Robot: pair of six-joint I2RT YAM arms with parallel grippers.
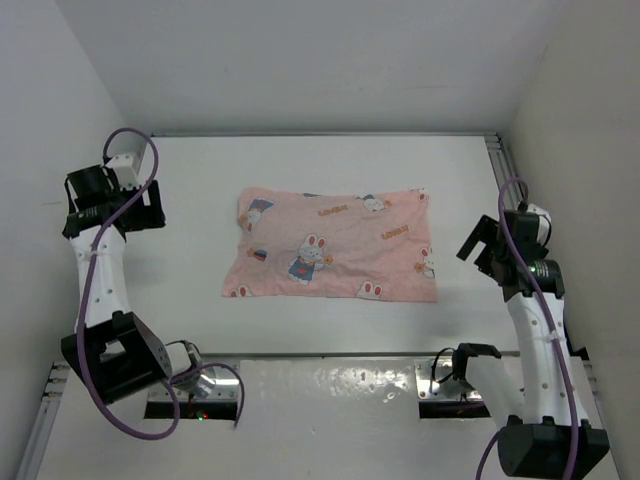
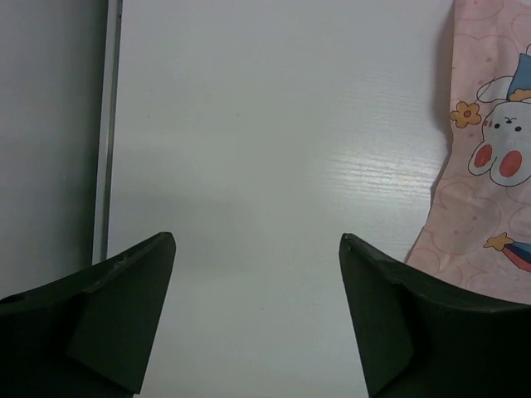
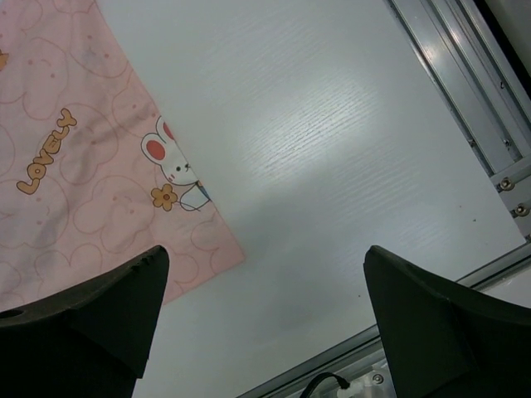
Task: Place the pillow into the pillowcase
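- White table, walled in; pillowcase lies mid-table, plump; you see no pillow outside it, so likely already inside.
- Your left tool and right tool: released, empty, either side; little remains.

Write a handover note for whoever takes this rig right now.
Left gripper: open, empty, above the white table left of the pink rabbit-print fabric pillowcase.
Right gripper: open, empty, above the table by the pillowcase's right corner.
Pillowcase lies spread mid-table, touched by neither gripper.
No olive-grey pillow shows in any view; probably inside, unconfirmed.
Left to do: check the pillow is fully in.
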